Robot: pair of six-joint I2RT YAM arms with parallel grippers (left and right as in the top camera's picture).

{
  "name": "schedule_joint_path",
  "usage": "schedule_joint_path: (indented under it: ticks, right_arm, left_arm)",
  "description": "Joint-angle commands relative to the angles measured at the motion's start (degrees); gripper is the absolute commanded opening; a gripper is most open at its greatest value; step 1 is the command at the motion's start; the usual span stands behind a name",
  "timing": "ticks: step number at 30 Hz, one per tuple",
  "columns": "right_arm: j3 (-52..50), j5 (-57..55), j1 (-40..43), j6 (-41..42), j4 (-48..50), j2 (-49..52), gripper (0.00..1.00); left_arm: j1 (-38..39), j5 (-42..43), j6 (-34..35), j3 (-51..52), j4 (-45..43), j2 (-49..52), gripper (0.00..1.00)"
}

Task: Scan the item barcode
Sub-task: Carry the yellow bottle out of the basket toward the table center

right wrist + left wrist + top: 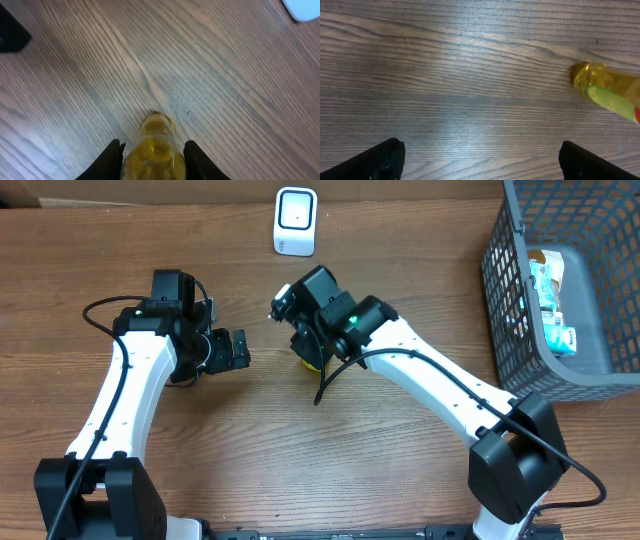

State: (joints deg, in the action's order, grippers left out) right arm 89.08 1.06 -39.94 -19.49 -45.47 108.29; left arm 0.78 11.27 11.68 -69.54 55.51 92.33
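The item is a clear yellow bottle (311,362) with a green and red label, seen in the left wrist view at the right edge (600,82). My right gripper (306,350) is shut on the bottle (155,150), a black finger on each side, the bottle's end pointing down at the wooden table. It is mostly hidden under the right wrist in the overhead view. The white barcode scanner (295,220) stands at the back centre, its corner showing in the right wrist view (302,7). My left gripper (238,350) is open and empty (480,162), just left of the bottle.
A grey mesh basket (500,290) with packaged items stands at the right edge of the table. A dark finger of the left gripper (10,32) shows at the upper left of the right wrist view.
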Motion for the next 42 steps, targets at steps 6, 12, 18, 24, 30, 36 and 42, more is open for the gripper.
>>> schedule_joint_path:
  ticks: [6, 12, 18, 24, 30, 36, 42]
  right_arm:
    - [-0.55, 0.5, 0.31, -3.5, 1.53, -0.68, 0.72]
    - [-0.33, -1.73, 0.33, -3.48, 3.19, -0.74, 0.91]
    - [7.63, -3.58, 0.33, 3.96, 1.86, -2.34, 1.0]
    - [14.82, -3.56, 0.33, 13.57, -8.33, -2.75, 1.0]
    - [12.37, -3.56, 0.37, 17.64, -15.21, -2.67, 1.0]
    - [7.93, -3.58, 0.37, 17.57, -14.32, -2.67, 1.0]
    - [2.73, -3.54, 0.37, 17.55, -9.53, -2.62, 1.0]
  left_arm:
    - [-0.11, -0.33, 0.35, -0.79, -0.04, 0.28, 1.0]
    - [-0.09, -0.31, 0.35, -0.79, -0.07, 0.28, 1.0]
    - [-0.11, -0.31, 0.35, -0.79, -0.07, 0.28, 1.0]
    - [-0.09, -0.31, 0.35, -0.79, -0.07, 0.28, 0.99]
    - [-0.11, -0.33, 0.35, -0.79, -0.07, 0.28, 1.0]
    - [-0.09, -0.31, 0.35, -0.79, -0.07, 0.28, 1.0]
    - [-0.09, -0.31, 0.35, -0.79, -0.07, 0.28, 1.0]
